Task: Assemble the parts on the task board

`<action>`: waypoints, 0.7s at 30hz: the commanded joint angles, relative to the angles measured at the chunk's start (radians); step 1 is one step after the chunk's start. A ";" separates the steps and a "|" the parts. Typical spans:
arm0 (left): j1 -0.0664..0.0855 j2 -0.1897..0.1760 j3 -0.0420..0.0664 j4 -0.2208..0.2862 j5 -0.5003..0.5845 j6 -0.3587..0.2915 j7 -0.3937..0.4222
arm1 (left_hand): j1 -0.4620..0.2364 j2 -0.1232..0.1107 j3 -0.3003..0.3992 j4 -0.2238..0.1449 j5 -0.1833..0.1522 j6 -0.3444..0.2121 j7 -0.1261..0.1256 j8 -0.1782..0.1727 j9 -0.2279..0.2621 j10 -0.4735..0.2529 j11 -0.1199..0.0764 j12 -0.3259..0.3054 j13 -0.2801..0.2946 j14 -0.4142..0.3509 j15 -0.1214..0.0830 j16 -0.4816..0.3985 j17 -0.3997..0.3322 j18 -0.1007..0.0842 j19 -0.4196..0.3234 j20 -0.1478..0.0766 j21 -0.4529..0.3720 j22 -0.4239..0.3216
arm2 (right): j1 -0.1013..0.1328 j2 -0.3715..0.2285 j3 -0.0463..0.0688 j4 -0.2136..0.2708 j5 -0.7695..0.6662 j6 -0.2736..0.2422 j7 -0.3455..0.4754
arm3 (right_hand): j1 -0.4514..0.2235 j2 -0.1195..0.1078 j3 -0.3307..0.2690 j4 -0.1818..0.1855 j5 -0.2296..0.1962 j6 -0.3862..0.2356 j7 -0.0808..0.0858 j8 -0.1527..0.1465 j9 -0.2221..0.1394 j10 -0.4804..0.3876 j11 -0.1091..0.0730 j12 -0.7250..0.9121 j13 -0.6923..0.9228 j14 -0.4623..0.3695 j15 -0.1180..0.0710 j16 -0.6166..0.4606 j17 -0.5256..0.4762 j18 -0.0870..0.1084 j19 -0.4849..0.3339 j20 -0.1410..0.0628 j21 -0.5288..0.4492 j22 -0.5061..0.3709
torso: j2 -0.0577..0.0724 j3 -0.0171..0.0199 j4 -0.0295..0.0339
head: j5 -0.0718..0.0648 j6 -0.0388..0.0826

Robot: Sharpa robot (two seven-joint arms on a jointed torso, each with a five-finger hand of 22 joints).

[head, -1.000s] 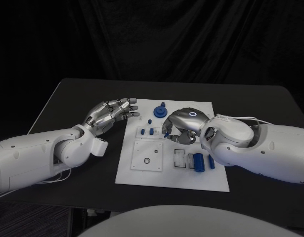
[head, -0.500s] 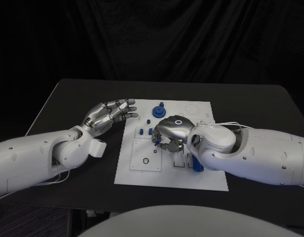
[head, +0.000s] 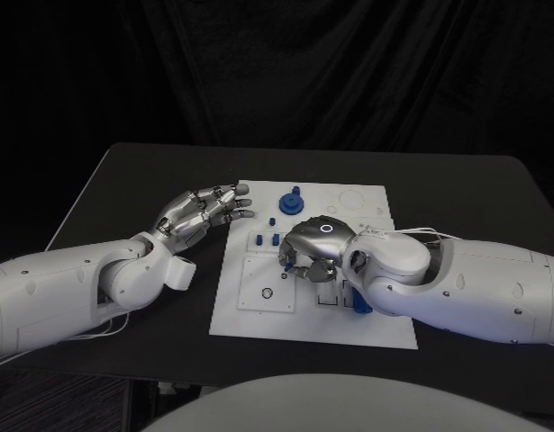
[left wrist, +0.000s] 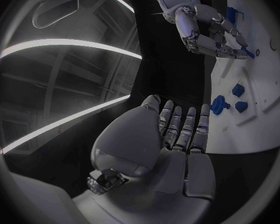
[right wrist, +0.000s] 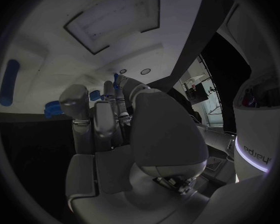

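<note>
The white task board [head: 367,328] lies in the middle of the table. My right hand [head: 313,247] hangs over the board's centre with its fingers curled down; a small blue part [right wrist: 117,78] shows pinched at its fingertips. The left wrist view has that hand [left wrist: 209,35] with its fingertips at the board [left wrist: 264,114]. My left hand [head: 205,211] hovers by the board's left edge, fingers apart and holding nothing; its palm [left wrist: 177,134] faces sideways. Two small blue pegs [head: 267,240] stand just left of my right hand. A larger blue knob [head: 290,202] sits near the far edge.
A square inset plate with a small hole [head: 267,286] lies near the board's front left. Blue cylinders [head: 361,301] lie partly under my right forearm. A long blue cylinder [right wrist: 8,82] shows on the board [right wrist: 84,50]. Black table [head: 134,180] surrounds the board.
My right hand has moved from the board's far part toward its centre and nearer to me. My left hand has shifted slightly and stays open.
</note>
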 commanded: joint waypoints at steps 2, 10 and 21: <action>-0.004 0.003 0.001 0.001 0.005 0.019 0.014 | 0.003 0.011 0.010 0.000 0.006 0.003 0.004 0.004 0.000 0.000 0.009 0.003 0.000 -0.001 0.001 0.004 0.002 0.005 0.006 -0.001 0.001 -0.002 | -0.005 -0.004 0.001 0.011 -0.011 0.006 -0.015 | -0.004 0.000 -0.002 0.005 -0.007 0.010 0.001 0.003 0.002 0.009 -0.003 -0.005 -0.001 0.007 -0.001 0.002 -0.002 -0.019 0.007 0.000 0.001 0.116 | 0.000 0.0001 0.0001 | 0.000 0.000; -0.009 0.005 0.001 -0.002 0.005 0.021 0.012 | 0.003 0.011 0.011 0.000 0.006 0.002 0.004 0.004 0.000 0.000 0.009 0.003 0.000 -0.002 0.001 0.003 0.002 0.005 0.006 -0.001 0.001 -0.002 | -0.008 -0.009 0.001 0.023 -0.011 0.004 -0.016 | -0.005 0.000 -0.003 0.006 -0.009 0.010 0.001 0.003 0.003 0.011 -0.003 -0.005 -0.002 0.007 -0.001 0.002 -0.002 -0.020 0.007 0.000 0.002 0.116 | 0.000 0.0000 -0.0005 | 0.001 0.000; -0.012 0.005 0.001 -0.004 0.005 0.022 0.010 | 0.004 0.011 0.012 0.000 0.005 0.001 0.004 0.004 -0.001 0.000 0.009 0.003 0.000 -0.003 0.001 0.002 0.001 0.005 0.006 -0.001 0.001 -0.003 | -0.009 -0.008 0.001 0.022 -0.011 0.023 -0.023 | -0.007 -0.001 -0.004 0.007 -0.012 0.008 0.001 0.001 0.003 0.011 -0.003 -0.008 -0.003 0.004 -0.001 -0.001 -0.009 -0.019 0.005 0.000 -0.002 0.115 | -0.001 -0.0003 -0.0003 | 0.001 0.000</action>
